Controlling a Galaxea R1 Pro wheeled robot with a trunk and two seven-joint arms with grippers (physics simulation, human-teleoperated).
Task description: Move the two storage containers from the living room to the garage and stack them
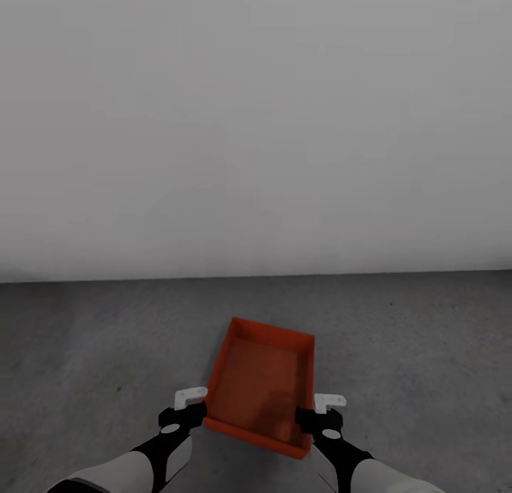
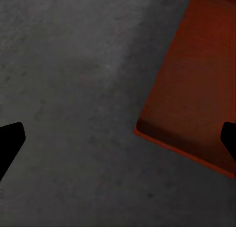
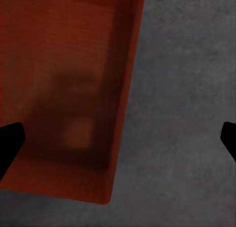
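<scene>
I have one plain orange-red rectangular thin-walled bin (image 1: pixel 259 383) over the dark grey concrete floor (image 1: pixel 427 336), short of the pale grey wall (image 1: pixel 256 123). Left pincer (image 1: pixel 190 402) and right pincer (image 1: pixel 321 407) straddle its long walls, jaws wide in the wrist views. It looks empty, slightly skewed. Next, I judge: set it down and fetch its twin.

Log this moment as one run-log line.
place: garage floor by grey wall | container: empty, between both arms | left tool: open, at its left wall | right tool: open, at its right wall
</scene>
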